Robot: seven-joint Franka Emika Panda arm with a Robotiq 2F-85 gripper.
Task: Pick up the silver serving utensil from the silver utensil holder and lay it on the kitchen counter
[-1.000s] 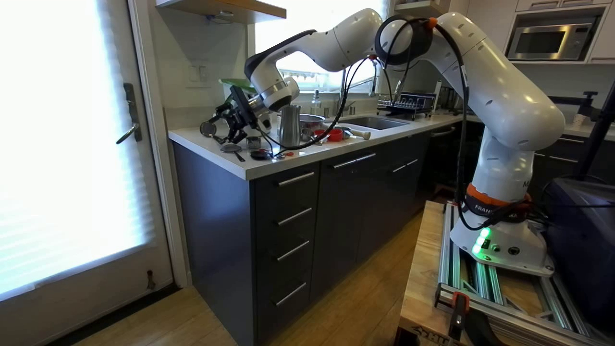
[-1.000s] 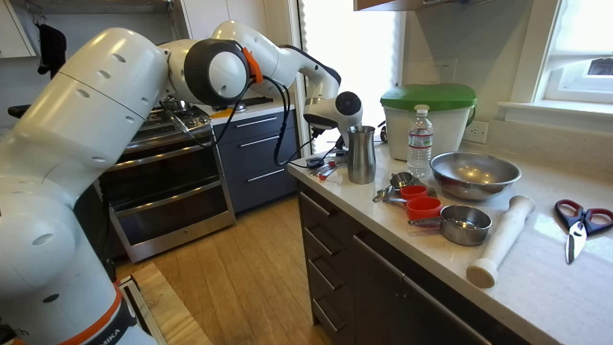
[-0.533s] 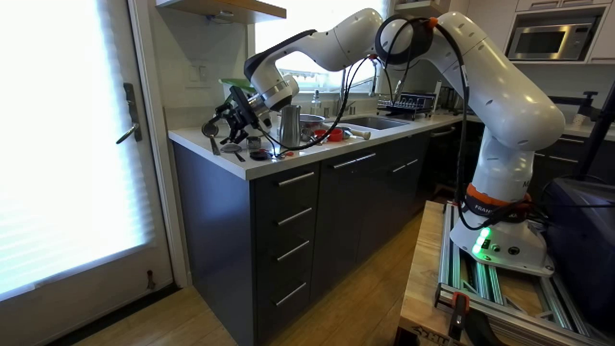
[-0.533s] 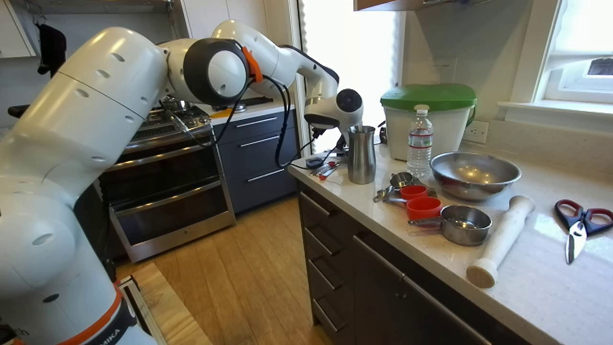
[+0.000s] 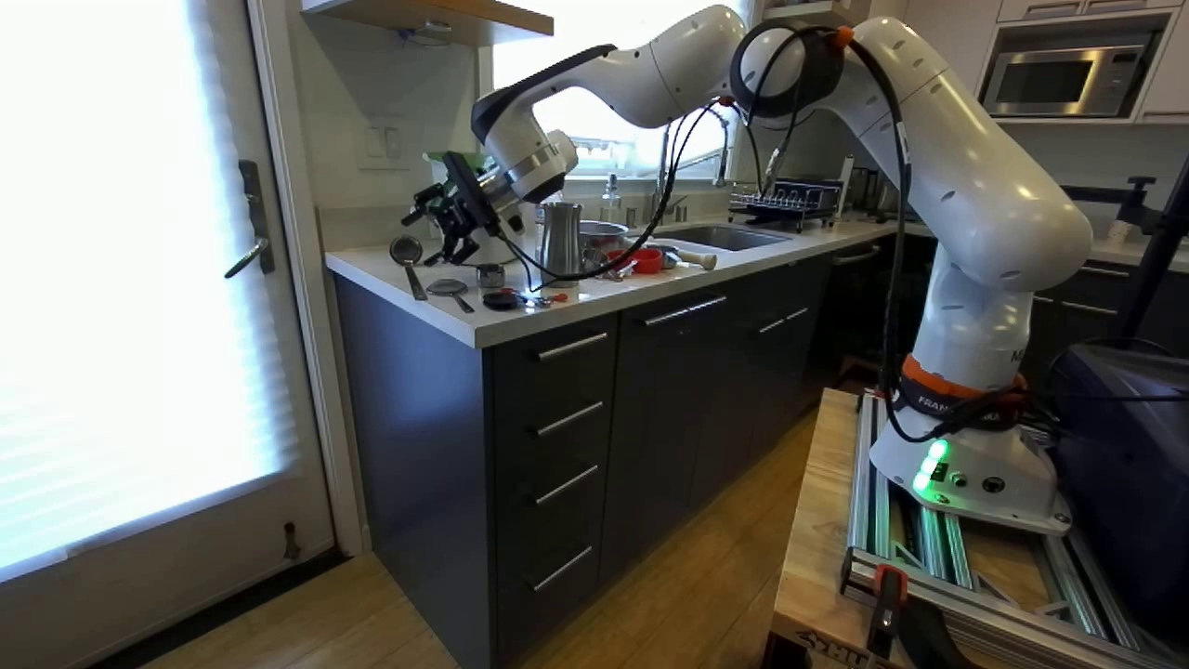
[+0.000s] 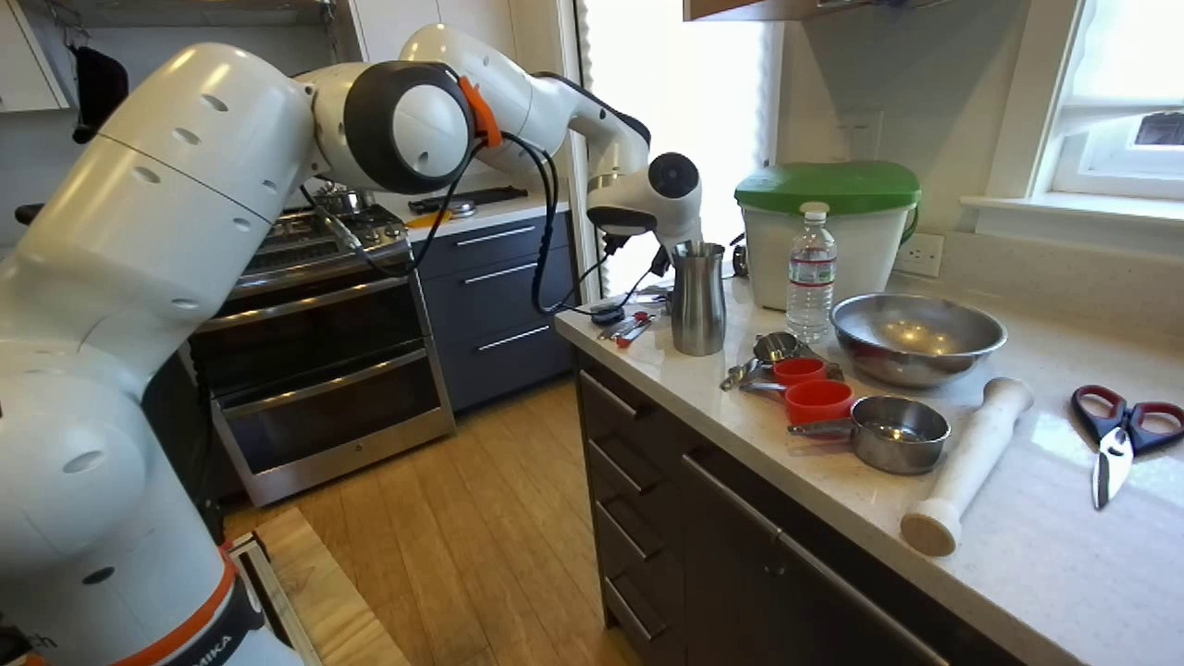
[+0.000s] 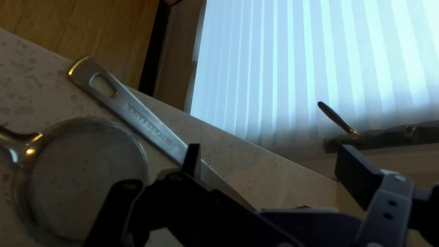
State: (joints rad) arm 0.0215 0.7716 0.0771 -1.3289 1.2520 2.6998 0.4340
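Note:
The silver serving utensil (image 5: 409, 265), a ladle, lies on the kitchen counter (image 5: 372, 269) near its end edge, its handle toward that edge. In the wrist view its flat handle (image 7: 147, 118) runs beneath the near finger; its head is hidden there by the gripper. My gripper (image 5: 429, 232) is above the ladle; in the wrist view its fingers (image 7: 271, 168) are wide apart with nothing between them. The silver utensil holder (image 5: 560, 243) stands upright to the gripper's right; it also shows in an exterior view (image 6: 698, 301), where it and the arm hide the gripper and ladle.
Beside the ladle lies a round utensil (image 5: 449, 287); a small metal cup (image 5: 489, 275) stands close by. Measuring cups (image 6: 819, 400), a bottle (image 6: 811, 277), a metal bowl (image 6: 916, 338), a green-lidded container (image 6: 828, 231), a wooden pestle (image 6: 967, 467) and scissors (image 6: 1124, 435) occupy the counter.
One second ago the ladle's handle was up at the gripper. By half a second ago it lay apart on the counter, let go. Since then the gripper has risen away from it.

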